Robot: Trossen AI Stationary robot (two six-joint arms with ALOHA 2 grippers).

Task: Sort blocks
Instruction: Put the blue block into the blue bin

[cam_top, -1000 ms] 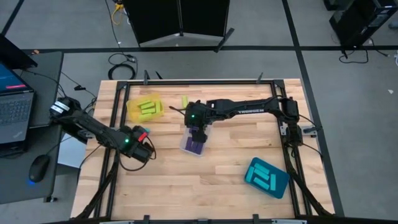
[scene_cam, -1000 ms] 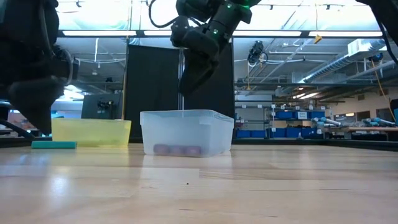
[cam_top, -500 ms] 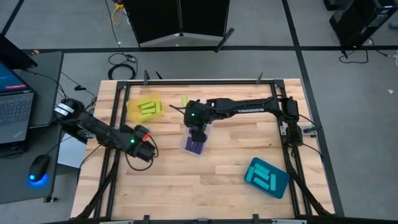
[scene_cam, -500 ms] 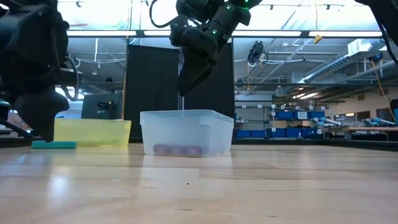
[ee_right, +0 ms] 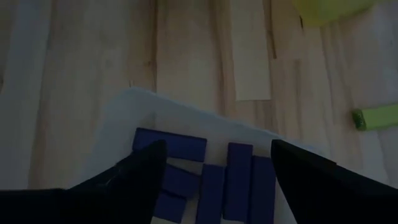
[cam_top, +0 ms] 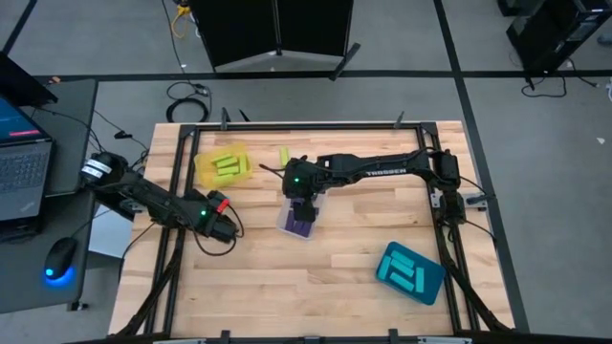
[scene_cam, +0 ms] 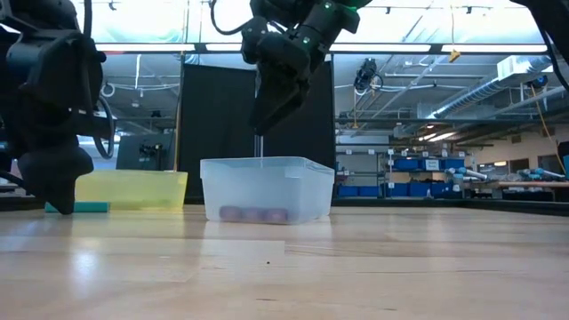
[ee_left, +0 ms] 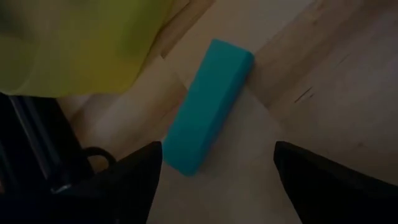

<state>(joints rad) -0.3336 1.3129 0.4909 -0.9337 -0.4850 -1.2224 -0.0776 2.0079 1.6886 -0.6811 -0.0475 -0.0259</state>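
A cyan block (ee_left: 208, 106) lies flat on the wood beside the yellow tray (cam_top: 222, 167), which holds lime-green blocks (cam_top: 228, 168). My left gripper (ee_left: 214, 186) is open and hangs low just above this block, one finger on either side, touching nothing; the low view shows the left gripper (scene_cam: 58, 200) over the block (scene_cam: 77, 207). My right gripper (ee_right: 217, 180) is open, empty and raised above the clear tray (cam_top: 290, 225), where purple blocks (ee_right: 180, 144) lie on the bottom. One lime-green block (cam_top: 284, 154) lies alone on the table. The teal tray (cam_top: 411, 272) holds cyan blocks.
The three trays are spread over the table: yellow at the far left, clear in the middle, teal near the right near corner. A dark metal frame (cam_top: 182, 167) runs along the table's edges. A laptop (cam_top: 19, 162) and mouse sit on a side desk to the left.
My left gripper has come down toward the cyan block beside the yellow tray, staying open, with its arm shifting a little toward the far edge. My right gripper has stayed over the clear tray.
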